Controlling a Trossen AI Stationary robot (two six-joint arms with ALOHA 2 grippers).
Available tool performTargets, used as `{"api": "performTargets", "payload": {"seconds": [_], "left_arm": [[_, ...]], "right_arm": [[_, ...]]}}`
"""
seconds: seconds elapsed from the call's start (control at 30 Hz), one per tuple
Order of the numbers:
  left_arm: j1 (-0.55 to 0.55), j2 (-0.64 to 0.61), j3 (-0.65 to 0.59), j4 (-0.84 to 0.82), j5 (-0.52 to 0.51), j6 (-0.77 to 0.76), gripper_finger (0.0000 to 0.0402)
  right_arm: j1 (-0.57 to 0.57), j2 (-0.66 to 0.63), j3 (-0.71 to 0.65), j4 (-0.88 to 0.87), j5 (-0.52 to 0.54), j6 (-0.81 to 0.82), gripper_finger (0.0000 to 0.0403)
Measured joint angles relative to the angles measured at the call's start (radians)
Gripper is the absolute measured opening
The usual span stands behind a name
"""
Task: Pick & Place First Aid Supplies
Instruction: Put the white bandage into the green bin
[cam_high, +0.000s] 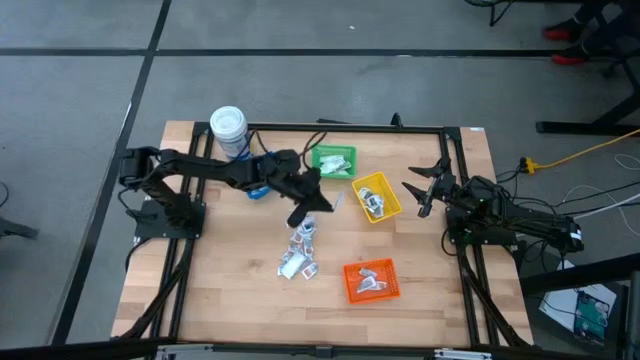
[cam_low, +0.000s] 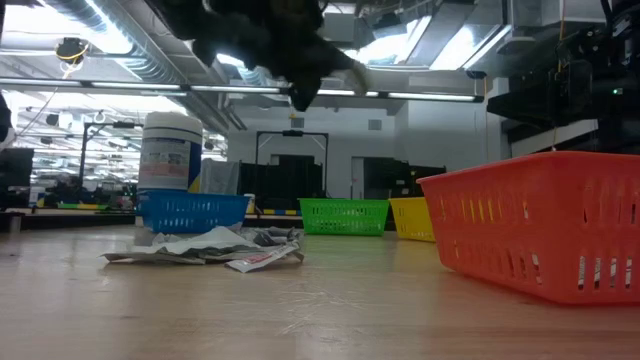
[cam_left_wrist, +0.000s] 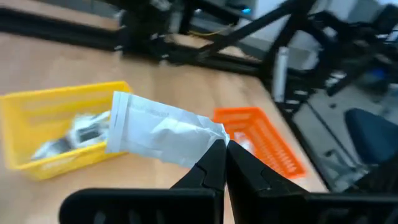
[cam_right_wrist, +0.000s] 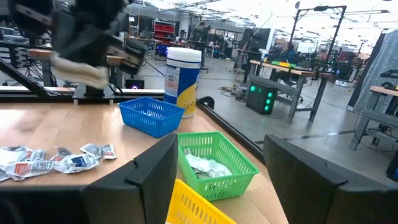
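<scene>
Floor (cam_high: 330, 25): grey, smooth, crossed by dark seams. A yellow cable (cam_high: 585, 152) and white cables lie on it near the table's right side. Ceiling: exposed ducts (cam_low: 110, 35) and long strip lights (cam_low: 440, 96). Room beyond: open workshop hall with workbenches (cam_right_wrist: 292, 65), dark metal frames, and a cabinet showing green lights (cam_right_wrist: 260, 98). Lighting bright throughout.

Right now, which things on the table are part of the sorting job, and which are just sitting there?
Part of the job:
packet pinched in the left gripper
loose packets
green bin
yellow bin
orange bin
blue bin

Just sitting there:
white-lidded jar
right gripper, waiting open
</scene>
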Motion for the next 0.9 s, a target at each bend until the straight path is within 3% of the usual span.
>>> {"api": "performTargets", "payload": {"seconds": [0.5, 0.9], "left_arm": [[0.154, 0.204, 0.204, -0.033, -0.27, 0.027, 0.0004], [0.211, 0.315, 0.236, -0.163, -0.319, -0.079, 0.0007]], "right_arm": [[0.0, 0.0, 0.0, 0.0, 0.0, 0.0, 0.0236], [0.0, 0.0, 0.0, 0.0, 0.0, 0.0, 0.0236]]}}
